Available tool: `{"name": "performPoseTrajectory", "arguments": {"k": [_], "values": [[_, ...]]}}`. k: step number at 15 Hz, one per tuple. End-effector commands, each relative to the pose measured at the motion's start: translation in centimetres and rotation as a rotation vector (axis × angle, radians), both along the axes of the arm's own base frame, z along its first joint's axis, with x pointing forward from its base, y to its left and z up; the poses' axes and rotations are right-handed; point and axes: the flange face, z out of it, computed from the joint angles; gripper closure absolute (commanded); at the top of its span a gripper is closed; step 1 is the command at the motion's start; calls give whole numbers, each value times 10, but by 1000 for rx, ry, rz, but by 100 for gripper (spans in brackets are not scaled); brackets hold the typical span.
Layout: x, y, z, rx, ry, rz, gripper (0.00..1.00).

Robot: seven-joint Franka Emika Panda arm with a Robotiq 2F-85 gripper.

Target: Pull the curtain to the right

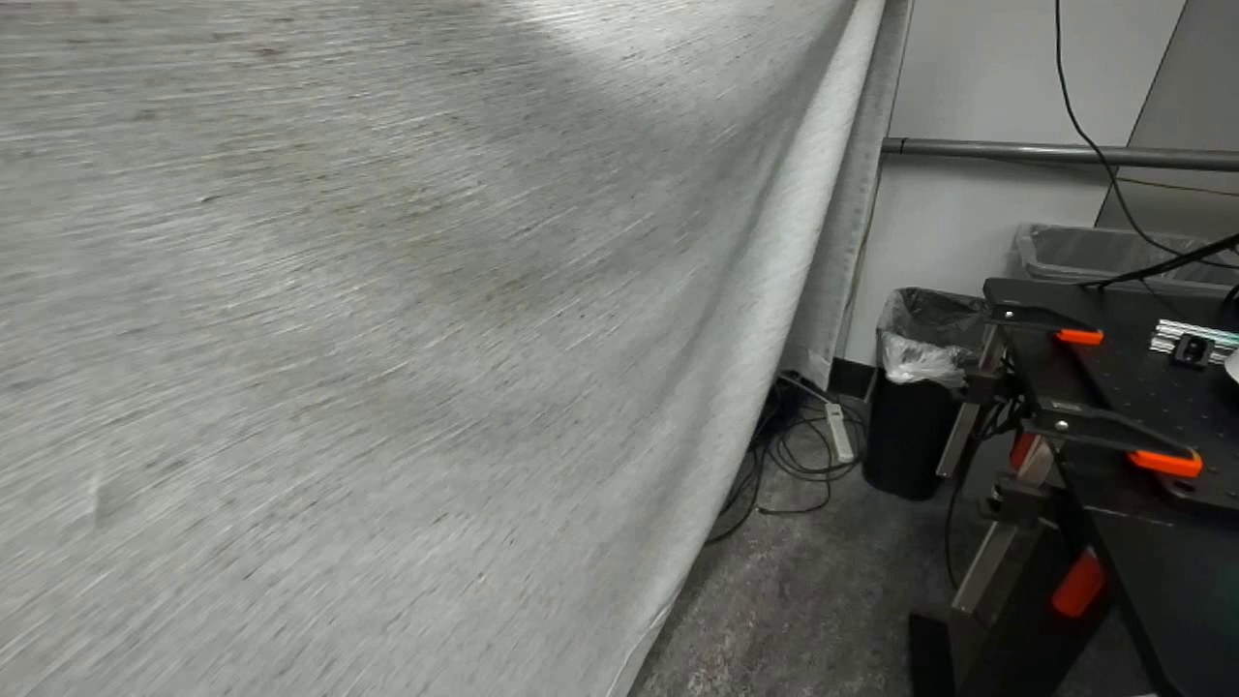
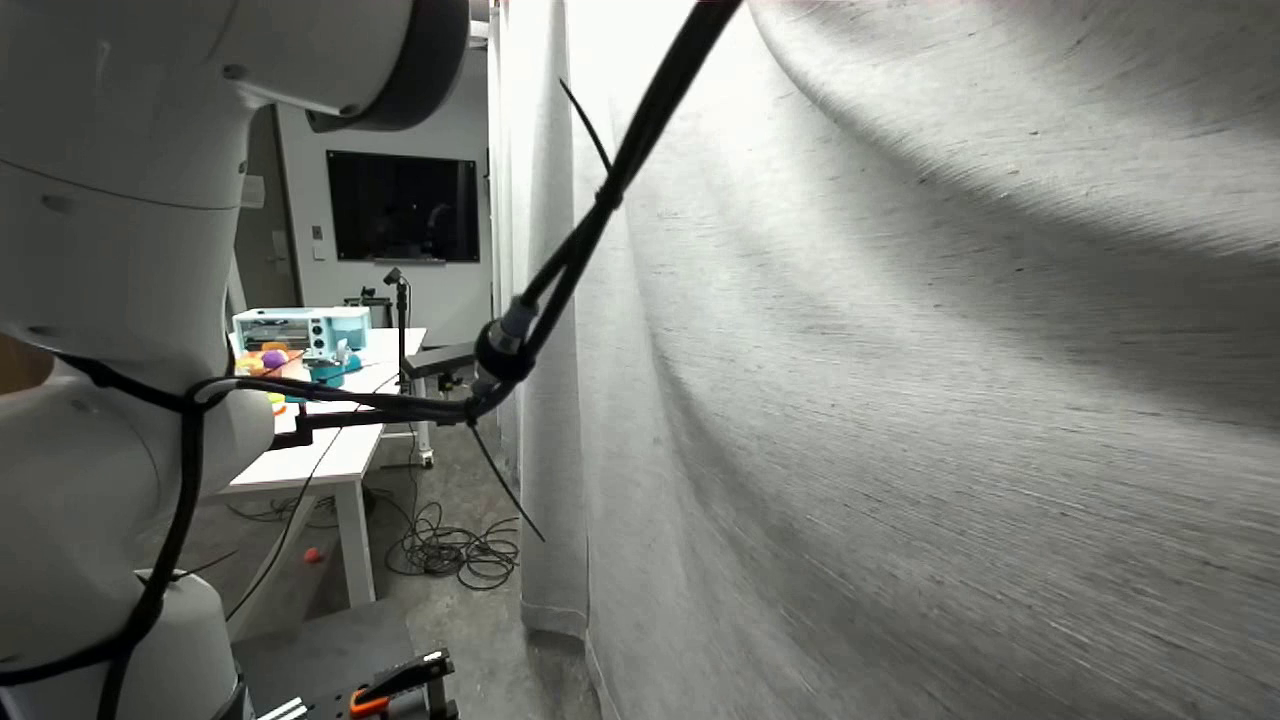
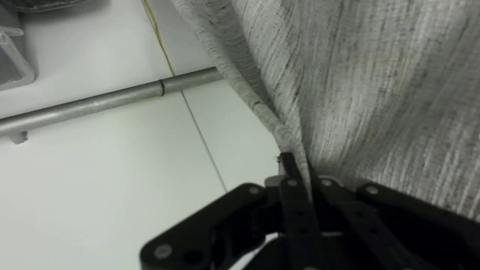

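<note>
My pincer grips the edge of the grey woven curtain ahead of it, so I judge the pull in hand, next needing steady rightward travel.

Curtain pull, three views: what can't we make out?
How much of the curtain the pincer holds: wrist view, its fingers hide that.
Curtain's top: both exterior views, cut off by the picture's upper edge.
Upper part of the arm: cut off the same way in an exterior view.
Part of the bin: behind a clamp in an exterior view.
Red thing on the floor: an exterior view, too small to identify.
</note>
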Motion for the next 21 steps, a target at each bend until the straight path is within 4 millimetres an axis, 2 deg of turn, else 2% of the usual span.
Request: {"name": "performPoseTrajectory", "arguments": {"k": [1,3,4,5,7,15,21], "values": [[-70,-38,36,-3,-62,-98,99],[-107,-53,42,13,-86,-148,99],[-119,-59,41,19,-80,-161,99],[-127,-64,38,17,-60,-171,99],[-131,-72,28,30,-30,-168,99],[-83,-83,-28,106,62,-55,99],[-53,-70,-68,290,195,139,99]]}}
